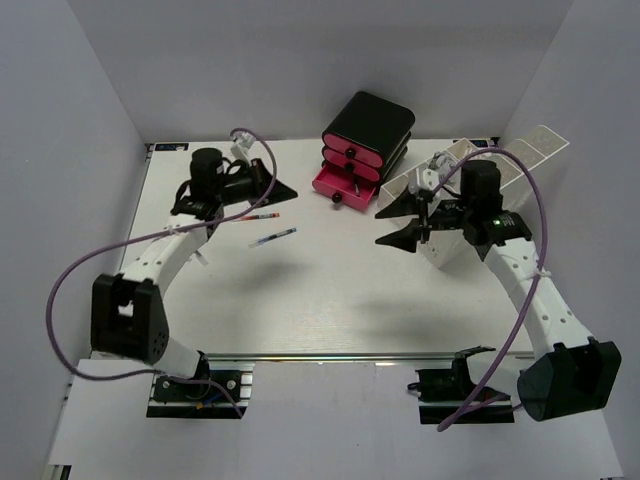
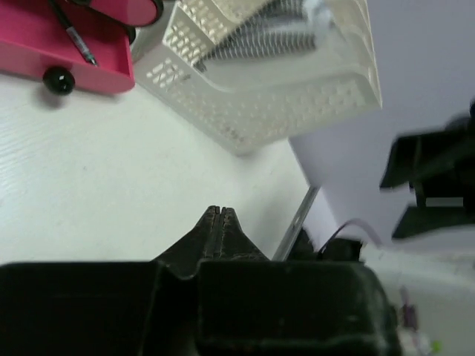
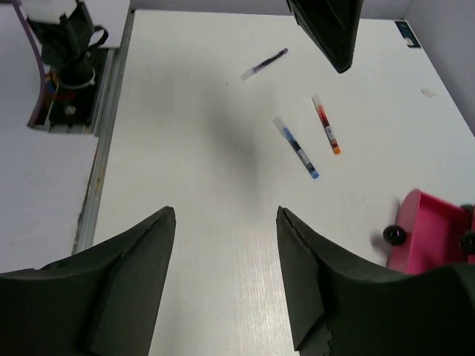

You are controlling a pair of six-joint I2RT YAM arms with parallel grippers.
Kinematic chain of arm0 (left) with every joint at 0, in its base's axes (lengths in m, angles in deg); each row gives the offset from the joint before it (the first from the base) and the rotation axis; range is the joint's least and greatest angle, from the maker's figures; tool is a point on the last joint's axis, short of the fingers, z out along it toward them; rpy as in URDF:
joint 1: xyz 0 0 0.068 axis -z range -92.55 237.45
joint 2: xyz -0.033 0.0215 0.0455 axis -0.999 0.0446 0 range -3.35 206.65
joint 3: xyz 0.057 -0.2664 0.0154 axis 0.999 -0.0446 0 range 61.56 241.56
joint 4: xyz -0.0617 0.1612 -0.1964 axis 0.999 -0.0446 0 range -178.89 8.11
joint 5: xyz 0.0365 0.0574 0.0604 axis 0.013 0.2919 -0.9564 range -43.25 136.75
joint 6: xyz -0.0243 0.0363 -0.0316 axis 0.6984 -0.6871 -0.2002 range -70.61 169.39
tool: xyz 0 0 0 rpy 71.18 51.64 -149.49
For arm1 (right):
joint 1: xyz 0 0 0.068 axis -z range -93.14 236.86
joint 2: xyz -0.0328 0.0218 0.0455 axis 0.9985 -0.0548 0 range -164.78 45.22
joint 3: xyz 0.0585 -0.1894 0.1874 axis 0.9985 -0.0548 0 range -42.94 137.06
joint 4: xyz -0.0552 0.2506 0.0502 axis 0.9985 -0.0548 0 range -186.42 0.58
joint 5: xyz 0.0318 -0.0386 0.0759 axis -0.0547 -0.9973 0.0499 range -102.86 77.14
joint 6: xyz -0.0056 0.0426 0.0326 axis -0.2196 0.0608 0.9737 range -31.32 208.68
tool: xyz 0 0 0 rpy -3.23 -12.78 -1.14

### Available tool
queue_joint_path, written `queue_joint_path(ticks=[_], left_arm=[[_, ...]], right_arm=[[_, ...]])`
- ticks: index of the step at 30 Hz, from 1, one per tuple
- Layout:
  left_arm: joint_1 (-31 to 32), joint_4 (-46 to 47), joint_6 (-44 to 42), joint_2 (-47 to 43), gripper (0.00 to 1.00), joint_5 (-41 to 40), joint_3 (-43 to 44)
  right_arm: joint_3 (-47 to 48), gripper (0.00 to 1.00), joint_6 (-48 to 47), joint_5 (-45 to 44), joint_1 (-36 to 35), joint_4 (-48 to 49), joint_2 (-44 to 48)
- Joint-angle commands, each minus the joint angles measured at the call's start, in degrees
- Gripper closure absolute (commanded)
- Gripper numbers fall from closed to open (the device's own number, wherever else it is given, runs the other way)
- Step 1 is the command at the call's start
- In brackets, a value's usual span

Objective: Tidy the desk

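Observation:
The white desk (image 1: pixel 330 300) has a silver rail (image 1: pixel 350 356) along its near edge. An orange-tipped pen (image 1: pixel 262 216) and a blue-tipped pen (image 1: pixel 272 238) lie on its left half; the right wrist view shows them too, orange (image 3: pixel 326 124) and blue (image 3: pixel 295 147), with a purple pen (image 3: pixel 264 64) further off. My left gripper (image 1: pixel 280 190) is shut and empty, hovering just behind the orange pen; its tips show closed in its wrist view (image 2: pixel 220 210). My right gripper (image 1: pixel 385 225) is open and empty above the desk (image 3: pixel 193 133), its jaws wide apart (image 3: pixel 226 211).
A black-and-pink drawer unit (image 1: pixel 365 140) stands at the back centre, its bottom drawer (image 1: pixel 345 185) pulled open; a pen (image 2: pixel 78 37) lies in the drawer (image 2: pixel 67 55). A white perforated tray (image 1: pixel 470 205) stands at the right behind my right arm, also in the left wrist view (image 2: pixel 260 81).

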Motion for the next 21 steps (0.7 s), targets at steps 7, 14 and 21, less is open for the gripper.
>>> queue_joint_path(ticks=[7,14,21], left_arm=[[-3.78,-18.83,-26.92,-27.92,0.72,-27.34,-13.2],[-3.34,-14.07,-27.27,-46.84,0.07,-46.33,-24.64],[-2.82,-16.28,-28.41,-50.44,0.06,-49.84,-24.11]], right_arm=[[6.73,0.26,-28.38,-21.53,-17.23,-12.73,-17.55],[26.14,0.33,-26.73,-29.39,-23.75,-14.69,-36.88],[38.73,0.58,-30.67,-33.34,-28.23,-13.8,-52.52]])
